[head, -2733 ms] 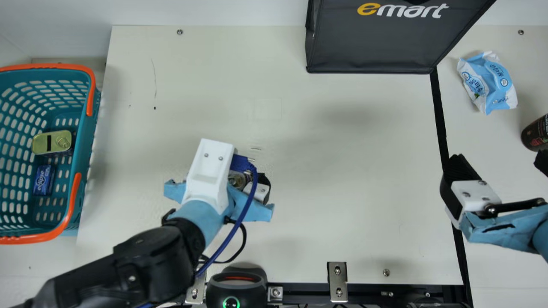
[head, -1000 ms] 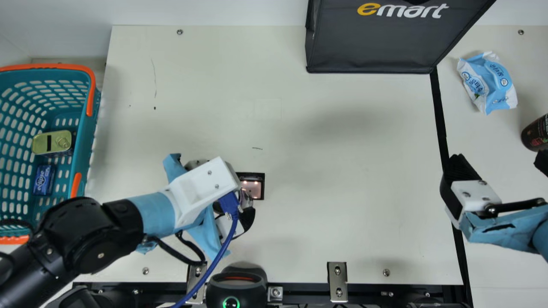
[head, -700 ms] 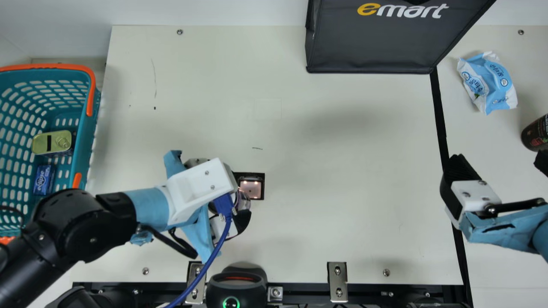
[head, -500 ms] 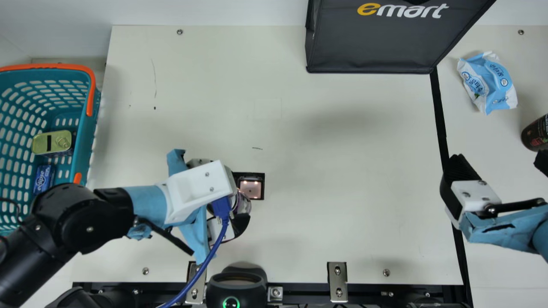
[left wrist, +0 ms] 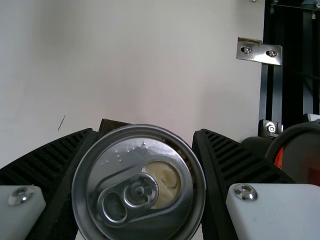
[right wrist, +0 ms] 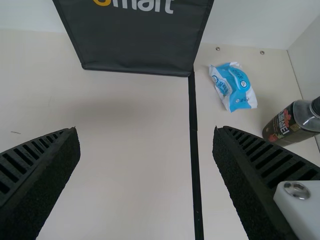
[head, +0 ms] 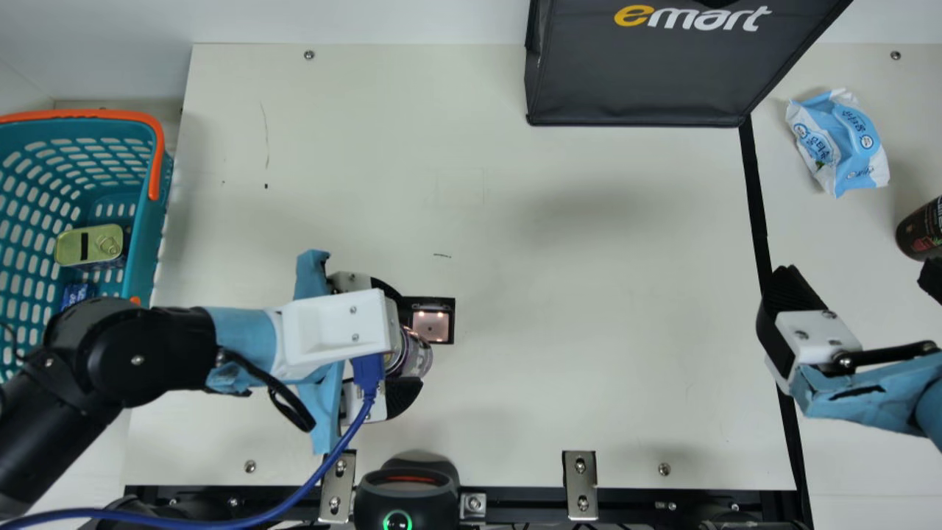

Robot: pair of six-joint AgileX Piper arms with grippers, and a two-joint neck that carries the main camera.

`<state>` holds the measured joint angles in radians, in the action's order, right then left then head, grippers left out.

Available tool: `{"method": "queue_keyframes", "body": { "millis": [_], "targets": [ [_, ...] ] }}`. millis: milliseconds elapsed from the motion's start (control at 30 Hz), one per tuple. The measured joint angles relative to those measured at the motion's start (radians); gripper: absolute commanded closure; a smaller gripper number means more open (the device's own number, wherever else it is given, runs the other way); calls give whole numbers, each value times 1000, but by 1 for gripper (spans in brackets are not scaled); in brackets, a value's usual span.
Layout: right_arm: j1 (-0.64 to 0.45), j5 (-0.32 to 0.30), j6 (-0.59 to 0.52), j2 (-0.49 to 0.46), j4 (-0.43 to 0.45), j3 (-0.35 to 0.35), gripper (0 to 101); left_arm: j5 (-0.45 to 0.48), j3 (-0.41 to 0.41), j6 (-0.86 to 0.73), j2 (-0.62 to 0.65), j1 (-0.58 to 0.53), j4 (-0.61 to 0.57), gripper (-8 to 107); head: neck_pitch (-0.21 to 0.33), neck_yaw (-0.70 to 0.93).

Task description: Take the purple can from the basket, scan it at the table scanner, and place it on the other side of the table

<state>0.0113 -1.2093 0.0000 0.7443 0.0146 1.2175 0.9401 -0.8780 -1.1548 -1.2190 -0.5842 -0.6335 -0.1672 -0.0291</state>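
We count two grippers. The left gripper [head: 408, 340] is clamped on one purple can [head: 413, 358], its two fingers on opposite sides; the can is at the near left corner of the one table scanner [head: 432, 326]. Contact with the scanner: we cannot tell. The right gripper [head: 862, 285] is at the right, its two fingers apart.

We count one basket [head: 142, 221], at the left. Contents in our view: one tin [head: 85, 246] and, nearer, one blue box [head: 76, 294], partly hidden by the left arm.

We count one bag [head: 640, 73], far and right of centre; its inside is hidden from us. At the right are one packet [head: 839, 143] and, nearer, one bottle [head: 920, 230].
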Motion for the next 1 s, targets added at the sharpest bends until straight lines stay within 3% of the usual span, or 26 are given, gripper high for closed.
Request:
{"method": "queue_keyframes", "body": {
  "millis": [500,1000],
  "targets": [
    [0,0,0,0,0,0,6,-30,0,-74,-81,7,-46,106,0,-2],
    [0,0,0,0,0,0,6,-64,-2,-89,-133,1,-63,58,0,0]
  ]
}}
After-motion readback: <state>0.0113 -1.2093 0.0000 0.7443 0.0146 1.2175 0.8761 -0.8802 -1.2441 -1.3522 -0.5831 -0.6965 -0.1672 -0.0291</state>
